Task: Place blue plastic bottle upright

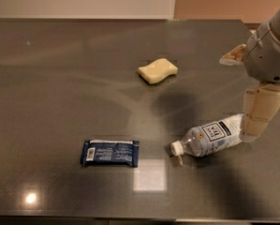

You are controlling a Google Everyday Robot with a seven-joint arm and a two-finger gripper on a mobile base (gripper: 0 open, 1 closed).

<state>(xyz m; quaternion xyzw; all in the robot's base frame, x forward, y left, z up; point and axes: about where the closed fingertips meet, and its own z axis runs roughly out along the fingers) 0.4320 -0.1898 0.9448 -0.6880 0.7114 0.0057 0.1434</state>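
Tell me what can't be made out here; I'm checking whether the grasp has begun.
Camera view:
1. Base end of the small clear plastic water bottle, lying on its side: hidden behind the gripper at the right; contact between them cannot be told.
2. Robot arm: cut off by the right edge.
3. Print on the bottle's label and the flat dark blue packet: too small to read.
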